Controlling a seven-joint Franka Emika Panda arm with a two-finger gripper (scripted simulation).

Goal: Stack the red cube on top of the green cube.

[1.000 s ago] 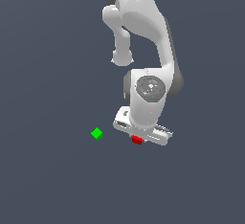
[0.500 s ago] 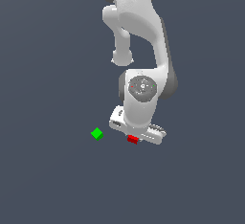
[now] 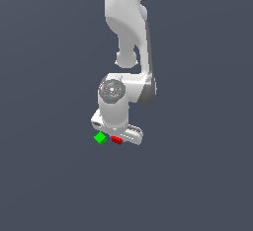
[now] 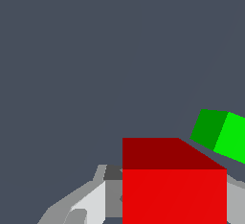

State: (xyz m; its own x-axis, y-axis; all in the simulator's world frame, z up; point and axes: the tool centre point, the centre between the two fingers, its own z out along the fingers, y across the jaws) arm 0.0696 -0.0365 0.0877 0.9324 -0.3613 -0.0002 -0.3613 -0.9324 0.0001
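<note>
Red cube [image 4: 174,194], small, plain and bright, filling the nearest part of the wrist view, pinched between the grey-white fingers [image 4: 91,201] of the white robot gripper [image 4: 174,204], one finger showing on each side of it. Bright top face of that cube turned toward the camera, darker side face higher in the view. Just beyond it, a small bright-green cube [image 4: 221,134] of equal size, tilted relative to the red one and apart from it, lying on the flat dark grey-blue floor [image 4: 95,65].

Seen from the exterior view: gripper [image 3: 117,137] low over the floor [image 3: 197,175], red cube [image 3: 116,140] clamped at its underside, green cube [image 3: 100,138] just beside it toward the exterior view's left, close but with a sliver of gap. Cannot tell from either view whether the red cube sits higher than the green one or level with it. Not yet stacked.

Above the gripper, the rounded white wrist joint [image 3: 114,96] with its grey disc, then the white arm [image 3: 128,22] rising to the top edge of the exterior view. Plain grey-blue ground behind all of it.
</note>
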